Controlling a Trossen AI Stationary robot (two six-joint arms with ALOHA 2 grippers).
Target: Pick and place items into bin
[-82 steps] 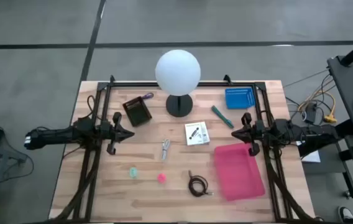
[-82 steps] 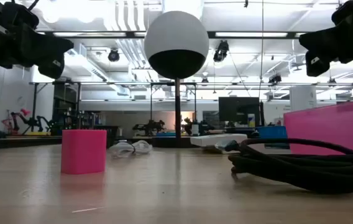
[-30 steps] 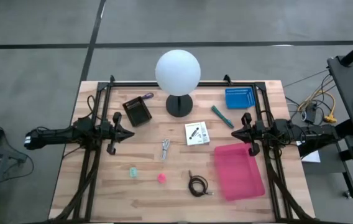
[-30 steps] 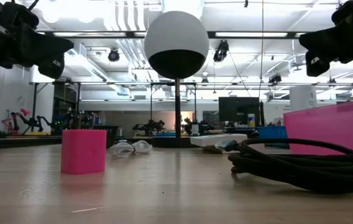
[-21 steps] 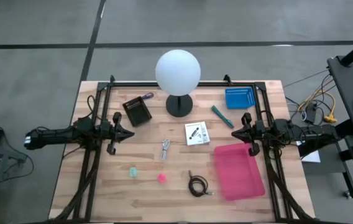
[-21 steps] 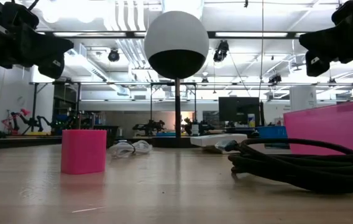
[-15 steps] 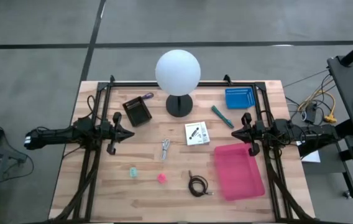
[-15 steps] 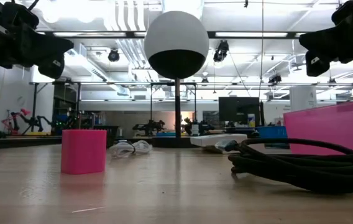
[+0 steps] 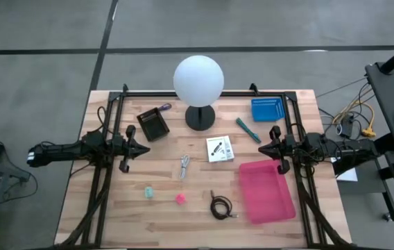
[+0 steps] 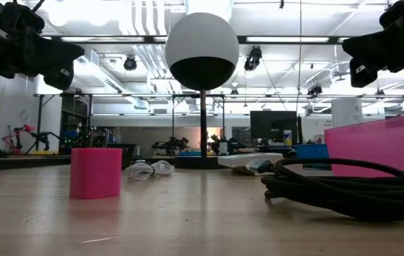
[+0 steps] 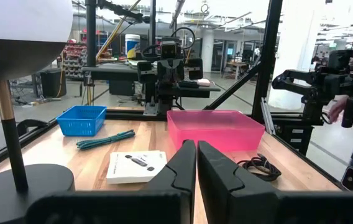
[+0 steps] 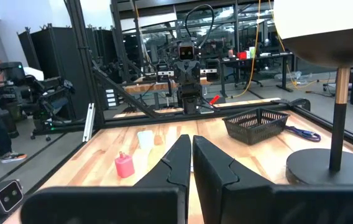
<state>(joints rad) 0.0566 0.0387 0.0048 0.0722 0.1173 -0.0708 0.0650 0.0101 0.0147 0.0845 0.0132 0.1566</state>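
Items (image 9: 185, 167) mid-table; pink bin (image 9: 266, 191) near R edge.

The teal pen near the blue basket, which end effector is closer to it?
Right. The right end effector sits just beside the teal pen, toward the table's right edge; the left end effector is across the table, past the lamp base.

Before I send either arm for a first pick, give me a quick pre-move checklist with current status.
1. Pink bin empty and unobstructed: ok.
2. Left tool shut and holding nothing, parked at the table's left side: ok, open it before a pick.
3. Right tool shut and empty, parked beside the bin's far end: ok.
4. Coiled cable lies free, just left of the bin: ok.
5. Lamp stands clear of both arms: ok.
6. White card flat, untouched: ok.
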